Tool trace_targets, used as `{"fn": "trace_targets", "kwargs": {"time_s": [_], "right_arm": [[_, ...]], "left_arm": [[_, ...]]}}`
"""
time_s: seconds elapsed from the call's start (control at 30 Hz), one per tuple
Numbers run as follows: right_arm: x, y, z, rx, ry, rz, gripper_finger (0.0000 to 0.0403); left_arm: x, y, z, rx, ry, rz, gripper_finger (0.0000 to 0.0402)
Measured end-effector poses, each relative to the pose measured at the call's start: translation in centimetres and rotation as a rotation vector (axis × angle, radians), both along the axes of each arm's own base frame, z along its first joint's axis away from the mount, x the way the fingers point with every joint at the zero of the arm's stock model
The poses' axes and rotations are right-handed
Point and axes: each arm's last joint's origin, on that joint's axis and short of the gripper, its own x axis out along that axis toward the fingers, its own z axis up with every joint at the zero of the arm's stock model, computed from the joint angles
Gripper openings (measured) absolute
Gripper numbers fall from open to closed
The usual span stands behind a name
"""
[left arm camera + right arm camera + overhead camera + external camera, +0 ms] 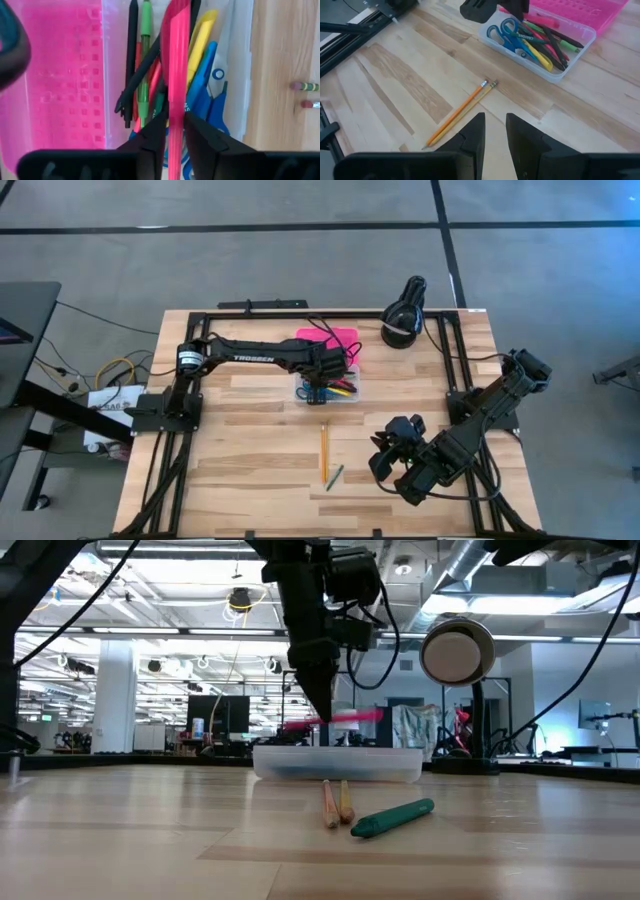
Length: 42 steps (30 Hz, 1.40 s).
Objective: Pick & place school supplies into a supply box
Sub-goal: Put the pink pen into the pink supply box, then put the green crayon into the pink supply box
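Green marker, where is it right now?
The short green marker lies on the wooden table in the high view, near the front edge, just right of the two orange pencils and left of the right tool.

A black round device [403, 313] sits at the wooden table's [240, 460] far edge.

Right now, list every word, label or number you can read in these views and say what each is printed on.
"TROSSEN": white letters along the left arm, high view.
Dark print on the blue-handled scissors in the supply box: too blurred to read.
White label by the left arm's base: too small to read.
Nothing else is readable.
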Motion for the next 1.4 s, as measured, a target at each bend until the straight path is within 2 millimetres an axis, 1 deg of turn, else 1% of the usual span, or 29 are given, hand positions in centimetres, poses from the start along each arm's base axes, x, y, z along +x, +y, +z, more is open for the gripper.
{"fn": "trace_targets", "kwargs": {"time_s": [0.2, 0.3, 0.37, 0.5, 0.6, 0.77, 0.93, 1.17, 1.27, 1.4], "right_arm": [[0.0, 0.0, 0.0, 0.004, -0.004, 0.0, 0.007], [0.1, 0.1, 0.0, 0.009, -0.009, 0.0, 0.007], [0.1, 0.1, 0.1, 0.012, -0.015, 0.004, 0.007], [0.5, 0.5, 0.2, -0.004, -0.018, 0.07, 0.007], [0.9, 0.7, 0.3, -0.027, -0.011, 0.139, 0.007], [1.9, 0.6, 0.6, -0.055, 0.017, 0.263, 0.007], [3.0, 0.1, 0.7, -0.069, 0.07, 0.432, 0.007], [4.9, -1.1, 0.7, -0.11, 0.128, 0.683, 0.007], [6.4, -1.4, -0.5, -0.119, 0.159, 0.794, 0.007], [8.9, -0.9, -3.2, -0.035, 0.18, 0.961, 0.007]], "left_arm": [[-0.1, 0.7, 0.0, 0.001, -0.006, 0.048, 0.0115], [-0.3, 0.9, -0.1, -0.027, 0.005, 0.09, 0.0131], [-0.7, 0.6, 0.1, -0.075, 0.025, 0.08, 0.0137], [-1.6, -0.7, 2.0, -0.117, 0.015, 0.062, 0.0139], [-2.3, -2.0, 4.3, -0.134, -0.039, 0.026, 0.0138], [-4.2, -4.7, 8.9, -0.137, -0.179, -0.031, 0.0138], [-6.9, -8.1, 12.7, -0.133, -0.272, -0.093, 0.0138], [-11.5, -12.2, 15.9, -0.019, -0.32, -0.043, 0.0137], [-13.5, -13.9, 16.8, 0.029, -0.34, 0.007, 0.0137], [-15.9, -16.3, 17.4, 0.095, -0.383, 0.068, 0.0137]]}}
